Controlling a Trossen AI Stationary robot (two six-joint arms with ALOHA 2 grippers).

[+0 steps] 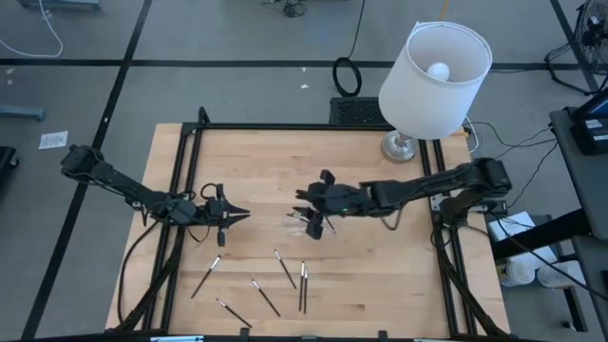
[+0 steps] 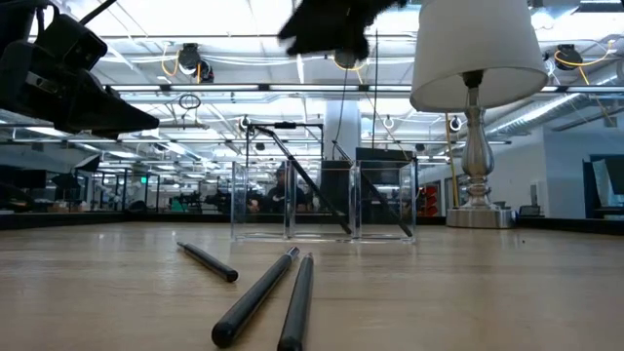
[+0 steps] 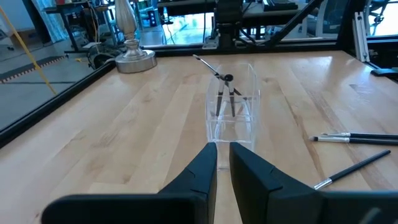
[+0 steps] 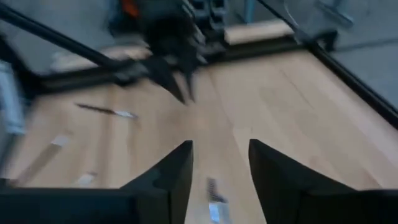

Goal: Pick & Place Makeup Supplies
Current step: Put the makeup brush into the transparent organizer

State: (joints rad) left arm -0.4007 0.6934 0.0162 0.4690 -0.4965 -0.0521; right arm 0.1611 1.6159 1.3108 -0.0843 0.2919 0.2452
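The right claw (image 1: 306,211) hangs over the middle of the wooden counter (image 1: 380,275), high above the clear tray (image 2: 322,200), with its fingers (image 4: 174,171) spread apart and nothing between them; the right wrist view shows only bare wood and the top of the tray in the gap. The left claw (image 1: 237,216) waits to the left of the tray, a little apart from it, pointing at it. Its fingers (image 3: 205,165) stand close together with a thin slit between them and hold nothing. The tray stands upright at the counter's centre, and several sticks (image 3: 225,96) already stand in it, leaning against its walls, one of them slanting out over the rim. More sticks (image 1: 290,275) lie flat on the counter on the near side of the tray: two side by side (image 2: 278,297), almost touching, one (image 2: 207,261) to their left, one short of the left claw (image 1: 206,275), and others near the front edge (image 1: 233,312). A lamp (image 1: 432,71) with a white shade stands at the far right corner of the counter, well apart from the tray.
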